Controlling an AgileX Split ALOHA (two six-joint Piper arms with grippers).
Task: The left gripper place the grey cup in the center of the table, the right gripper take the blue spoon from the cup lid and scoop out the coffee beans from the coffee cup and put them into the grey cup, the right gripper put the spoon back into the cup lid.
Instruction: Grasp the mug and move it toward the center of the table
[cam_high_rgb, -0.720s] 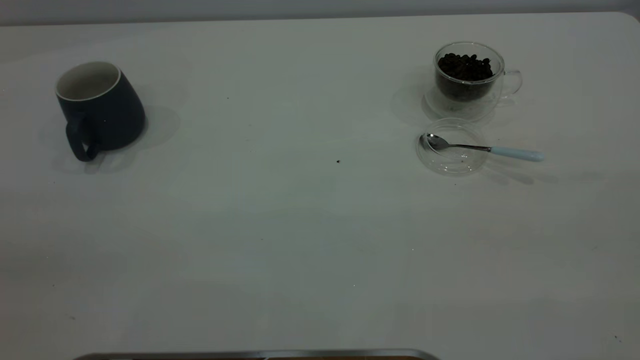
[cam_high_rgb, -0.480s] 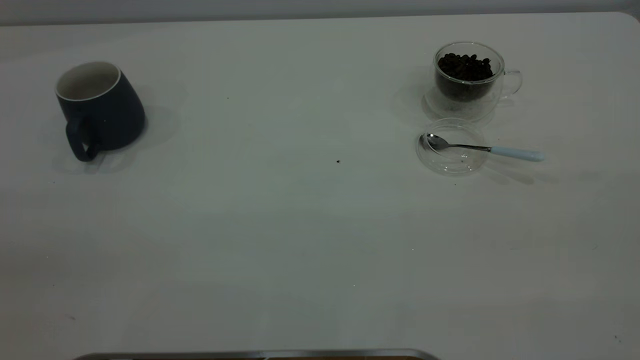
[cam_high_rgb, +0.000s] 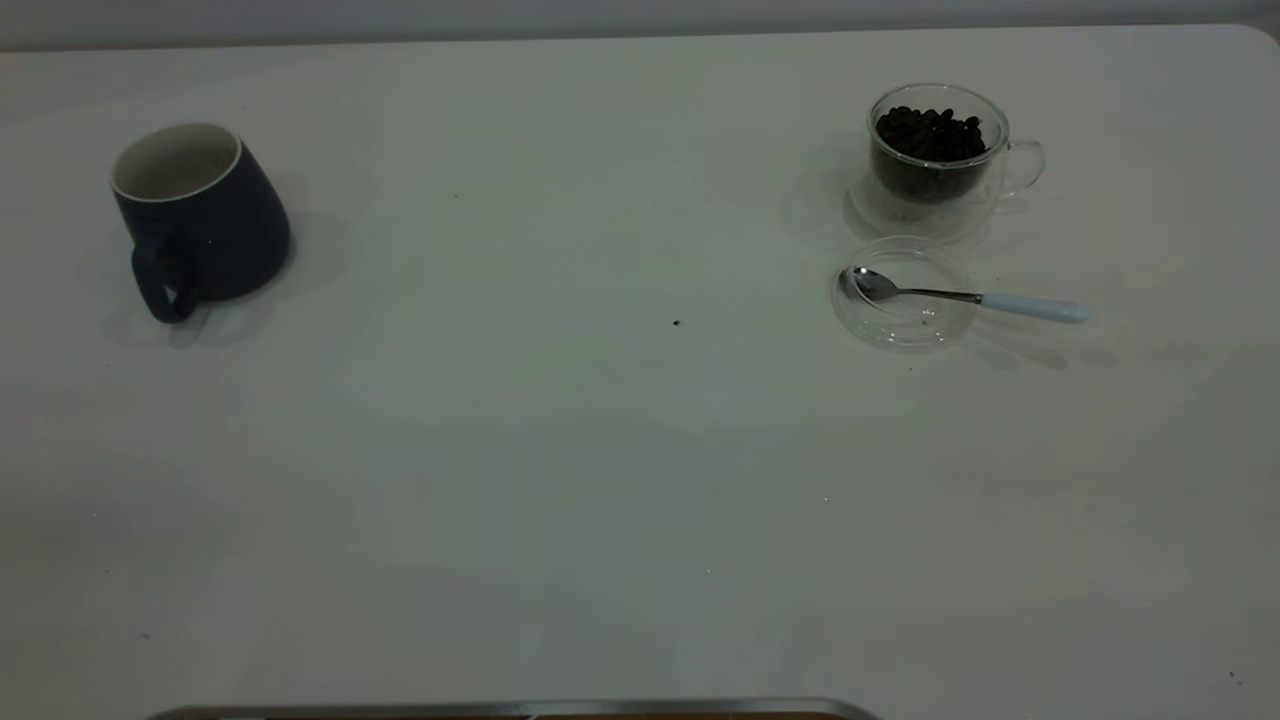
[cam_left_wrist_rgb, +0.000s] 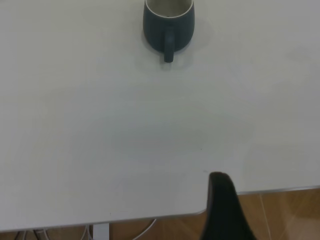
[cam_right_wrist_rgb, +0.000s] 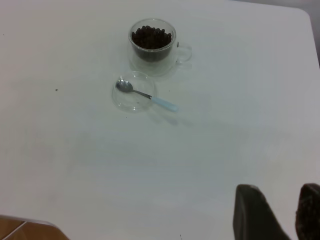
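The left gripper (cam_left_wrist_rgb: 222, 210) hangs over the near edge of the table (cam_high_rgb: 560, 450). Only one of its dark fingers (cam_left_wrist_rgb: 224, 200) shows, but it is open. It holds nothing that can be seen. The grey cup (cam_left_wrist_rgb: 168, 22) stands far ahead of this gripper, well apart from it, and its handle points back toward the gripper. In the exterior view the grey cup (cam_high_rgb: 198, 215) sits on the left side of the table, upright, with its white inside showing.

The right gripper (cam_right_wrist_rgb: 280, 212) hangs over the table too, low in its own wrist view. Two dark fingers (cam_right_wrist_rgb: 252, 210) show with a gap between them, so it is open, and nothing is in it. The coffee cup (cam_right_wrist_rgb: 152, 45) is far ahead of this gripper. The coffee beans (cam_right_wrist_rgb: 151, 37) fill the cup almost to the top. The cup lid (cam_right_wrist_rgb: 132, 92) lies flat just beside the coffee cup, on the side nearer the gripper. The blue spoon (cam_right_wrist_rgb: 145, 94) rests on the lid. Its shiny bowl is inside the lid and its pale blue handle sticks out over the rim onto the table.

A tiny dark speck (cam_high_rgb: 677, 323) lies alone on the table, between the grey cup and the lid.
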